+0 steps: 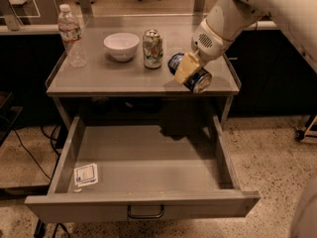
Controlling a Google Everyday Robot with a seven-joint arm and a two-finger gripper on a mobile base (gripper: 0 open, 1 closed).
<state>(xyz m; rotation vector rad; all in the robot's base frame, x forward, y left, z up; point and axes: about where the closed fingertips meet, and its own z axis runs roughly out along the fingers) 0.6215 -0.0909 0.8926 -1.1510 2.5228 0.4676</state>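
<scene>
Blue can [199, 81] — label unreadable — lies sideways, clamped in the gripper [184, 72] over the table [109, 78].

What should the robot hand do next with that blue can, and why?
Probably lift the blue can slightly and carry it forward over the open drawer. The gripper, at the front right edge of the table, has its fingers shut on the can, which lies tipped sideways there, and the drawer just below stands open.

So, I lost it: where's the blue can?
The blue can is in the claw at the right front edge of the tabletop, beside the upright can.
</scene>
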